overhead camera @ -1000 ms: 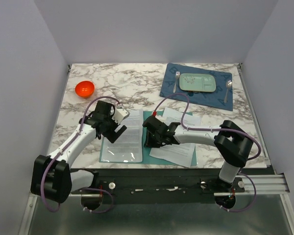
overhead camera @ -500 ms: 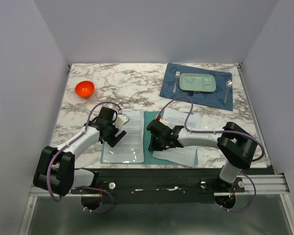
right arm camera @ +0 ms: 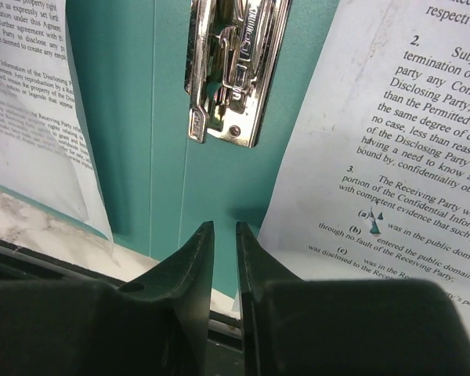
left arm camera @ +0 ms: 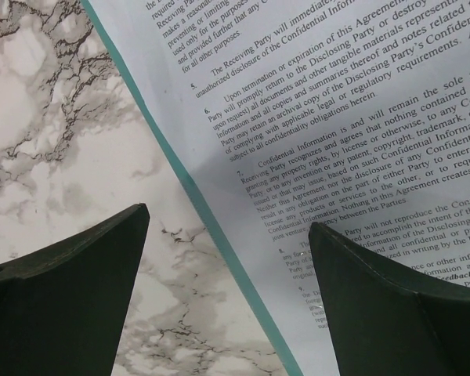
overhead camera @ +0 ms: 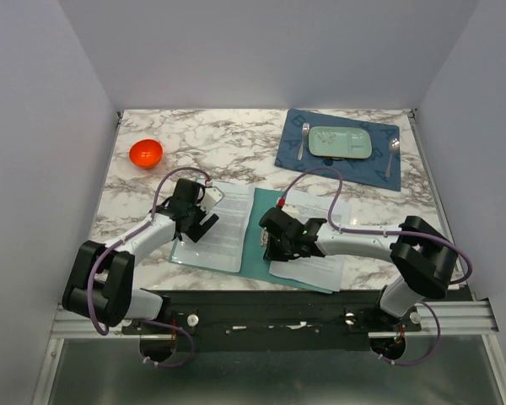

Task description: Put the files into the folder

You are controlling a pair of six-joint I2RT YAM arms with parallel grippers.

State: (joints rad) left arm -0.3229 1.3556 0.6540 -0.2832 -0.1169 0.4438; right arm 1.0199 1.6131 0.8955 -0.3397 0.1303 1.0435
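Note:
The teal folder (overhead camera: 255, 238) lies open near the table's front edge, turned a little askew. One printed sheet (overhead camera: 219, 228) in a glossy sleeve lies on its left leaf. More printed sheets (overhead camera: 314, 245) lie on its right leaf. My left gripper (overhead camera: 194, 218) is open over the folder's left edge (left arm camera: 196, 196), with marble on one side and the sheet (left arm camera: 337, 117) on the other. My right gripper (overhead camera: 274, 246) is nearly shut and empty, low over the spine (right arm camera: 141, 117) just short of the metal clip (right arm camera: 231, 70), between the left sheet (right arm camera: 23, 102) and the right sheet (right arm camera: 399, 133).
An orange bowl (overhead camera: 145, 153) sits at the back left. A dark blue placemat (overhead camera: 375, 171) at the back right carries a pale green tray (overhead camera: 340, 142), a fork (overhead camera: 304, 139) and a spoon (overhead camera: 393, 148). The table's front edge runs just below the folder.
The folder and its sheets have turned slightly clockwise. My left gripper has slid to the folder's left edge. My right gripper has moved a little right and toward the front along the spine.

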